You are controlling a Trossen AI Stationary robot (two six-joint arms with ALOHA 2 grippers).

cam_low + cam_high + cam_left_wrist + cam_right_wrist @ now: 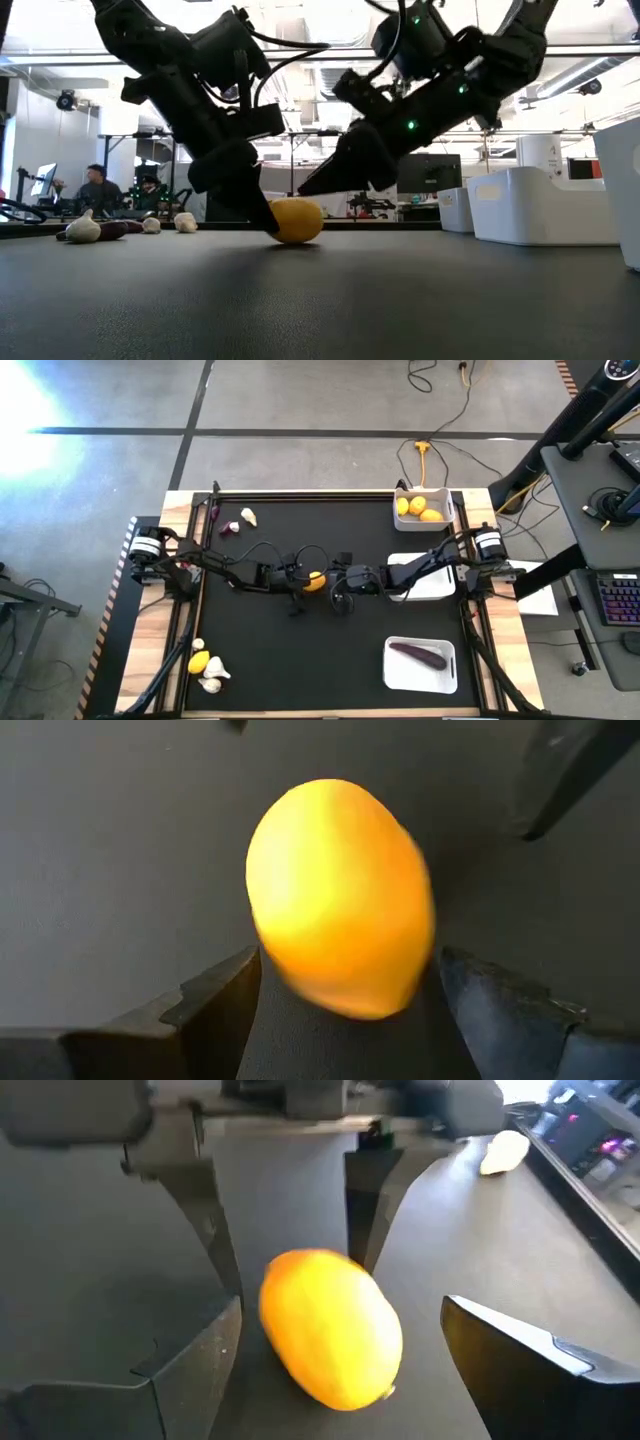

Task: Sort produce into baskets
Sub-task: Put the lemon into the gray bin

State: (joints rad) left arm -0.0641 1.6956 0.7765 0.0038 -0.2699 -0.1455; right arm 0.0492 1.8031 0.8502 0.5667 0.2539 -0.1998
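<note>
Black matting is covering the table (260, 650), which is sitting on a grey floor crossed by dark tape lines, with a desk and keyboard (620, 600) off to the right.

Starting at the left edge of the mat, a small cluster of produce is lying near the front left corner: a lemon (198, 663) among whitish garlic bulbs (212, 682). Farther back on the left, a purple bit (230, 528) and another garlic bulb (248, 516) are resting close together.

Moving inward, the left gripper (300, 582) is reaching toward the table's middle with its fingers (215, 1005) spread apart. A single lemon (315, 581) is lying on the mat between those fingers, and in the left wrist view gaps are showing on both sides of it, so it is not being pinched. In the low view this lemon (296, 220) is sitting on the surface with the left arm's tip just beside it.

Coming from the right, the right gripper (338, 580) is pointing at the same lemon, its fingers (520, 1355) also standing wide on either side of the fruit without touching it.

Further right, three white baskets are lining the edge: the back one (447, 506) is holding three lemons (418, 508), the middle one (440, 588) is lying partly under the right arm, and the front one (398, 670) is holding a dark eggplant (418, 654).
</note>
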